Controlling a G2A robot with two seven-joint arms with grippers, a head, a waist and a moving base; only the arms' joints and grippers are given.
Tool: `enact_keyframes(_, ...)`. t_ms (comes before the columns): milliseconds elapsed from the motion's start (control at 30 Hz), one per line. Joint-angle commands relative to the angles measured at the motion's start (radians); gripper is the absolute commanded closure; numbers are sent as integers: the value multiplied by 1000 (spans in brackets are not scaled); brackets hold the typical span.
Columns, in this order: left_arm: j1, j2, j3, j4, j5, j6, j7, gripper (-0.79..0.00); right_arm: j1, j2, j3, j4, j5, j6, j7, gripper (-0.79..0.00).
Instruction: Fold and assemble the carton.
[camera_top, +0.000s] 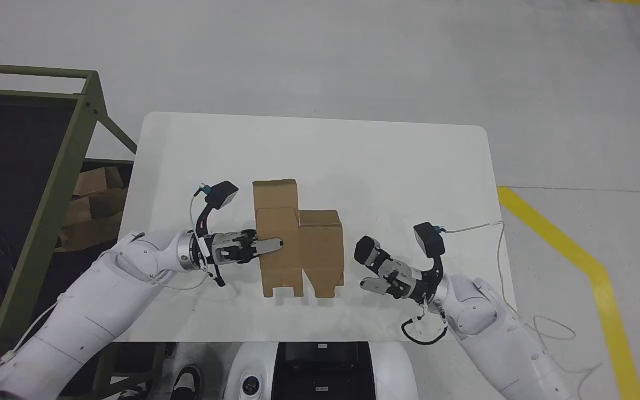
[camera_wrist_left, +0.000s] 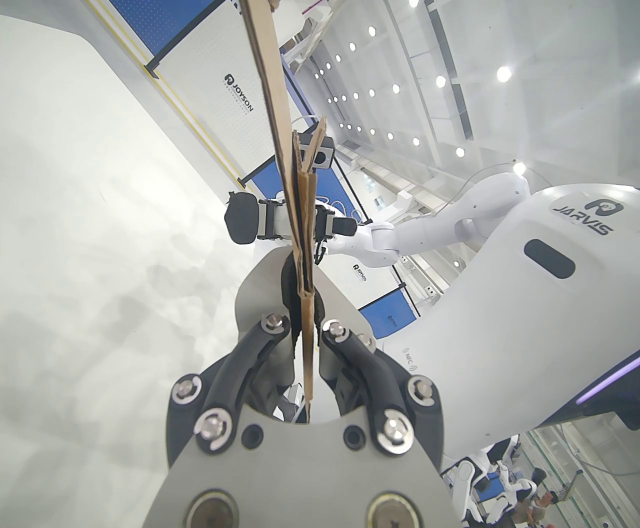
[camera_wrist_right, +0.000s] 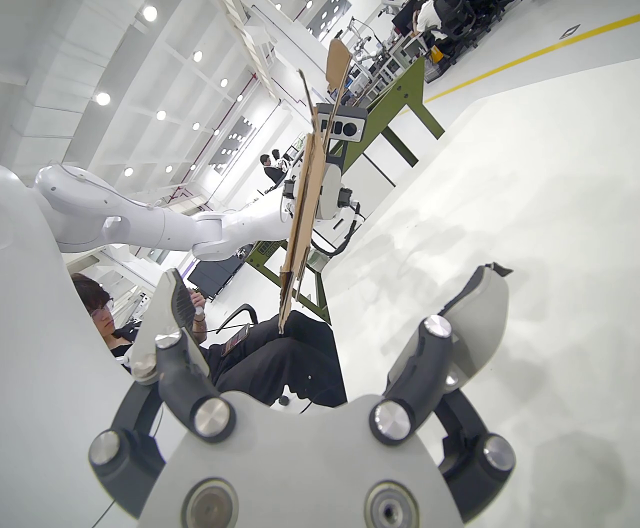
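Note:
A flat brown cardboard carton (camera_top: 296, 240) is held above the white table (camera_top: 400, 160), near its front edge. My left gripper (camera_top: 268, 245) is shut on the carton's left edge; in the left wrist view the cardboard (camera_wrist_left: 300, 220) runs edge-on between the two fingers (camera_wrist_left: 285, 285). My right gripper (camera_top: 366, 268) stands open just to the right of the carton, not touching it. In the right wrist view the carton (camera_wrist_right: 305, 210) hangs edge-on beyond the spread fingers (camera_wrist_right: 175, 300), with the other arm behind it.
A green metal frame (camera_top: 90, 110) stands off the table's left side with more cardboard (camera_top: 95, 205) stacked in it. The back half of the table is bare white surface. A yellow floor line (camera_top: 560, 240) runs at the right.

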Motion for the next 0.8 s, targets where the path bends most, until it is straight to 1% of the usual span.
enact_keyframes(0,0,0,0,0,0,0,0,0,0,0,0,0,0,0,0,-785)
enact_keyframes(200,0,0,0,0,0,0,0,0,0,0,0,0,0,0,0,-785)
enact_keyframes(300,8,-4,-1,-18,6,18,32,0,0,0,0,0,0,0,0,-785)
enact_keyframes(400,22,-10,1,-21,-3,7,56,0,-7,-2,2,-16,-21,21,-19,-785)
enact_keyframes(500,31,-17,3,-13,-16,-16,76,0,-25,-6,7,-24,-49,0,-67,-785)
enact_keyframes(600,36,-23,4,-4,-27,-40,92,0,-44,-9,13,-38,-94,0,-119,-785)
enact_keyframes(767,43,-34,1,6,-27,-63,129,0,-72,-23,10,-39,-193,0,-236,-785)
